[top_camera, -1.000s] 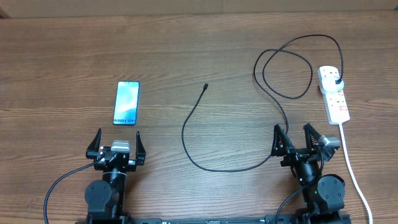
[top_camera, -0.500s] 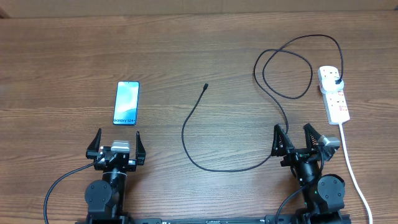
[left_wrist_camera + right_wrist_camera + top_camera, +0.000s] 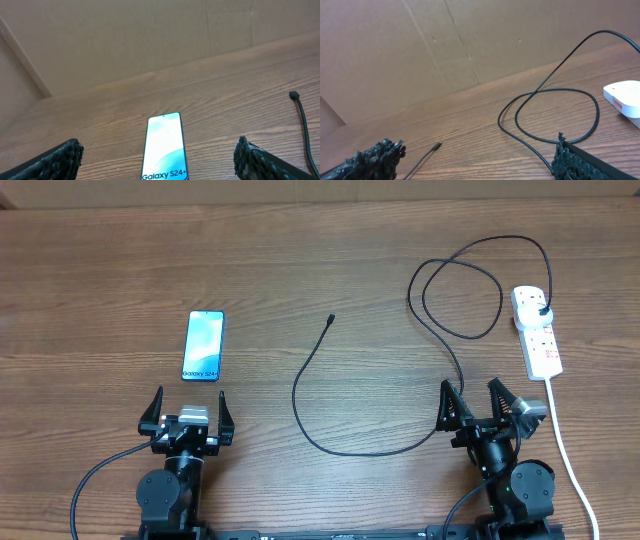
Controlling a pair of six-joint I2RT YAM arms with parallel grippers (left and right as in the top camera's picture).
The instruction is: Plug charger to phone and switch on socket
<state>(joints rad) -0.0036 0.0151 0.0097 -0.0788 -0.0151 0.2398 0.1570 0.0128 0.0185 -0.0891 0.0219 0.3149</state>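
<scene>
My left gripper [image 3: 190, 396] and right gripper [image 3: 470, 387] sit at the near edge, fingers spread wide and empty, which I judge a ready pose for a first reach. The phone [image 3: 203, 346] lies flat at my left gripper's 12 o'clock, apart from it. The charger [image 3: 297, 402] snakes loose, its connector tip [image 3: 331, 319] at 10 o'clock from my right gripper, its plug [image 3: 541, 310] seated in the socket [image 3: 537, 335] at 2 o'clock. Nothing has shifted since a second ago.
</scene>
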